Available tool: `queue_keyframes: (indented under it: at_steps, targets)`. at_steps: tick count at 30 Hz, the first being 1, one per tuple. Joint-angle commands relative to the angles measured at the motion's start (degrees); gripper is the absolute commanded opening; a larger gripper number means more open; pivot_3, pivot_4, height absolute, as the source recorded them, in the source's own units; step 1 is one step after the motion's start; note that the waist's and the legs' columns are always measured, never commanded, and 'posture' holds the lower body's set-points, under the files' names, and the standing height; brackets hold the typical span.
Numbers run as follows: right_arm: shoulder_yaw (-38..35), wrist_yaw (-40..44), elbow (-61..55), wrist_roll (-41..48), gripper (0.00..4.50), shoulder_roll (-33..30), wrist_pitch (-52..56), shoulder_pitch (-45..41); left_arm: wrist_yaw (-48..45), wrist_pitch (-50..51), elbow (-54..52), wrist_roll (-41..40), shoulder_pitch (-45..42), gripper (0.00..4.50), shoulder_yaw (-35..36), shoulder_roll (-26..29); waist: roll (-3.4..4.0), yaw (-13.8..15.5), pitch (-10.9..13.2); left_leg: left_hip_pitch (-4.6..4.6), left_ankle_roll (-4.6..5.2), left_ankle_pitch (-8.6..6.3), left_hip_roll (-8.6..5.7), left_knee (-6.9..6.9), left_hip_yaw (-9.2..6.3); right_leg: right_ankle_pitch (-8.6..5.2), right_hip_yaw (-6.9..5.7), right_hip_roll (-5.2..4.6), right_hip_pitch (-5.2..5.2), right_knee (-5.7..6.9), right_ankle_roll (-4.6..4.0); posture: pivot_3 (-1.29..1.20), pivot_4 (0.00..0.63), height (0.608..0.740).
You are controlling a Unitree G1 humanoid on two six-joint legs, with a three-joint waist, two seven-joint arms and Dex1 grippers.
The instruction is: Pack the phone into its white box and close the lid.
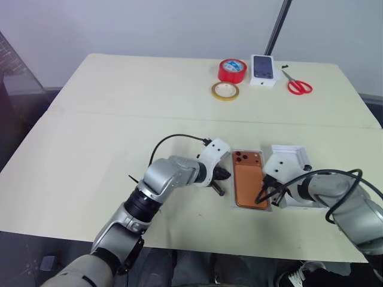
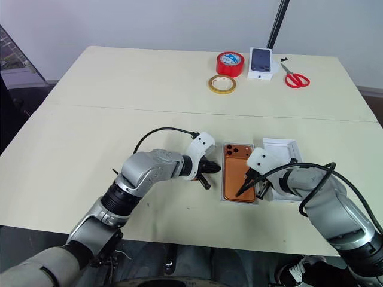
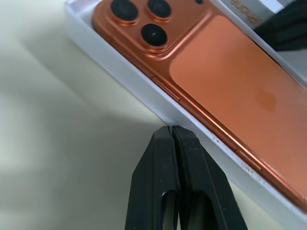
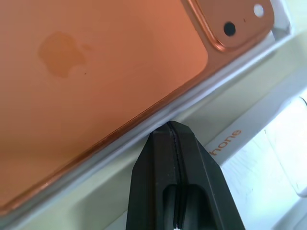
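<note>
You're working at a big cream table (image 1: 119, 119), near edge. Largest task item sitting in the middle: the white box (image 1: 234, 192), lying open-topped between your two arms, with the phone (image 1: 250, 182) already lying back-up inside it, camera block at the far end. It's looking seated flat in the insert, rim showing all round, so the packing half seems done.

Just to the right of the box, the lid (image 2: 281, 148) is lying inside-up, partly under your right arm; it's still off, so closing is what's left, I'd judge.

Your left gripper (image 1: 219, 184) is pressing its clenched fingers at the box's left wall, holding nothing; the wrist view is showing the tips touching or nearly touching the rim. Your right gripper (image 2: 249, 187) is doing the same on the right side, fingers squeezed together, empty, tips at the right rim. Probably you're bracketing the box from both sides to square it up before the lid goes on.

Far side: red tape roll (image 1: 232, 70), tan tape roll (image 1: 225, 91), a smaller white box (image 1: 263, 69), red scissors (image 1: 297, 85), all well apart and out of the way.
</note>
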Motion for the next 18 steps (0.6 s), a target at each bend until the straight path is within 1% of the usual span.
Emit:
queue_keyframes:
  at_steps: [1,3,5,6,7,8,9,12,14,17,18]
  targets:
    - [-5.6,2.7,-4.7,4.0,0.24,-1.0,-0.6,0.1,-2.9,1.1,-3.7,-2.3,0.5,0.04,0.4,-0.3,0.02,-0.1,0.0,0.00,0.00,0.00,0.00,0.00,0.00,0.00,0.00,0.01,-0.01,0.00,0.00,0.00,0.150,0.709]
    - [-9.9,5.1,-5.5,7.2,0.81,-1.9,0.8,0.3,-3.5,1.7,-5.6,-2.4,1.6,0.00,2.3,2.0,0.04,-0.2,0.0,0.00,0.00,0.00,0.00,-0.01,0.00,0.00,0.00,0.02,-0.01,0.00,0.00,0.00,0.150,0.709]
    - [-13.6,6.4,-5.6,9.7,1.87,-2.4,2.9,-0.7,-3.9,1.6,-7.5,-2.6,2.7,0.00,4.8,4.6,0.06,-0.9,0.0,0.00,0.00,0.00,0.04,-0.04,0.00,0.00,0.00,0.02,-0.03,0.01,0.00,0.00,0.150,0.709]
    - [-15.0,6.7,-5.4,10.9,2.27,-2.6,4.1,-1.5,-4.1,1.1,-8.3,-2.7,3.3,0.00,5.9,5.9,0.06,-1.3,0.0,0.01,0.00,0.00,0.08,-0.05,0.00,0.00,0.01,0.02,-0.02,0.01,-0.01,0.00,0.150,0.709]
    - [-16.4,6.9,-5.1,12.2,2.76,-2.7,5.9,-2.5,-4.6,-0.1,-9.4,-2.5,4.0,0.00,7.2,7.5,0.07,-1.5,0.0,0.02,-0.01,0.01,0.09,-0.05,-0.03,0.00,0.00,0.03,-0.01,0.01,-0.01,0.00,0.150,0.709]
    - [-17.3,6.9,-4.7,13.3,3.33,-2.8,7.6,-3.3,-5.2,-1.4,-10.2,-2.4,4.7,0.00,8.2,8.9,0.07,-1.7,0.0,0.03,-0.01,0.01,0.09,-0.05,-0.02,0.00,0.01,0.03,-0.01,0.02,-0.01,0.00,0.150,0.709]
    - [-17.5,6.6,-3.8,13.9,3.75,-3.3,10.0,-4.0,-6.0,-3.2,-11.3,-2.2,5.5,0.00,9.4,10.4,0.07,-1.8,0.0,0.06,-0.01,0.01,0.10,-0.07,-0.02,0.00,0.02,0.02,0.00,0.02,-0.02,0.00,0.150,0.709]
    - [-17.2,4.8,-0.5,15.3,3.75,-2.4,14.1,-5.8,-8.8,-9.3,-14.2,-1.9,8.1,0.00,11.4,13.9,0.08,-1.7,0.0,0.06,-0.01,0.01,0.11,-0.12,-0.01,-0.01,0.02,0.01,-0.02,0.01,-0.03,0.00,0.150,0.709]
    - [-16.2,2.0,2.8,15.6,3.75,0.1,17.9,-8.1,-12.3,-16.2,-17.2,-1.6,11.1,0.00,12.6,16.8,0.08,-1.7,0.0,0.04,-0.01,0.01,0.10,-0.12,0.02,-0.01,0.04,-0.03,-0.04,0.00,-0.03,0.00,0.150,0.709]
    - [-14.9,-1.2,5.8,16.0,3.75,2.4,21.9,-10.5,-16.3,-22.5,-19.3,-1.2,14.2,0.00,12.7,20.0,0.12,-1.5,0.0,0.04,-0.02,0.01,0.07,-0.11,0.07,0.00,0.07,-0.11,-0.04,-0.02,-0.04,0.00,0.150,0.709]
    - [-14.2,-2.2,6.4,16.1,3.75,3.3,23.3,-11.4,-18.5,-26.0,-20.3,-0.1,15.6,0.00,12.2,22.0,0.11,-1.4,0.0,0.04,-0.01,0.01,0.07,-0.12,0.08,0.00,0.07,-0.12,-0.04,-0.01,-0.04,0.00,0.150,0.709]
